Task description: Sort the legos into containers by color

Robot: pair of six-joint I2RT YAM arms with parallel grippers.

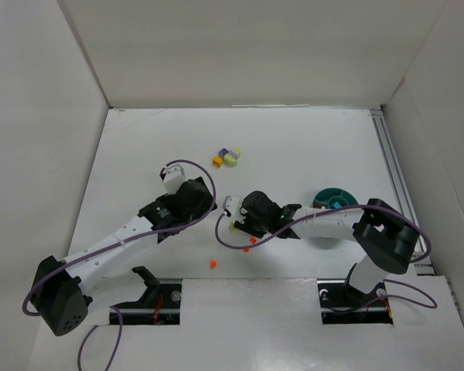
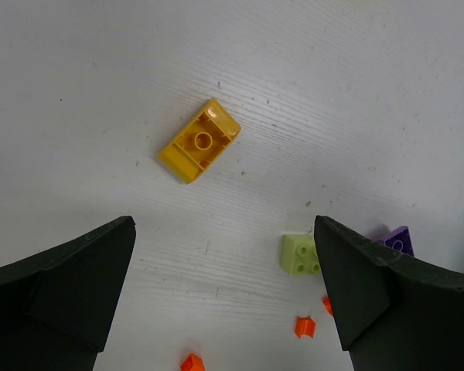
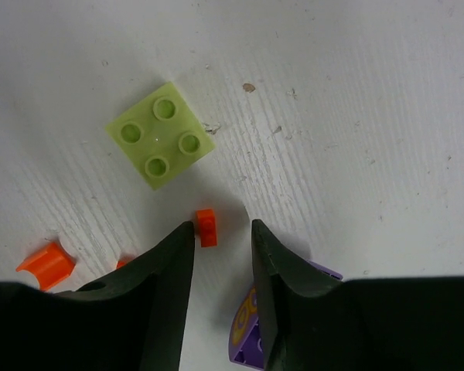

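Note:
My right gripper point(image 3: 223, 228) is low over the table, open a narrow way, with a tiny orange-red brick point(image 3: 206, 228) between its fingertips, touching the left one. A pale green brick point(image 3: 160, 134) lies just beyond, and a purple curved piece point(image 3: 251, 332) is partly hidden under the right finger. My left gripper point(image 2: 224, 222) is wide open and empty above a yellow brick point(image 2: 199, 141). It also sees the pale green brick point(image 2: 300, 253). The teal bowl point(image 1: 334, 199) stands to the right, partly hidden by the right arm.
Loose orange-red pieces lie nearby point(image 2: 305, 327), point(image 3: 46, 263) and one nearer the bases point(image 1: 213, 264). A cluster of yellow, purple and pale green bricks point(image 1: 226, 157) sits farther back. White walls enclose the table, with a rail point(image 1: 394, 178) along the right.

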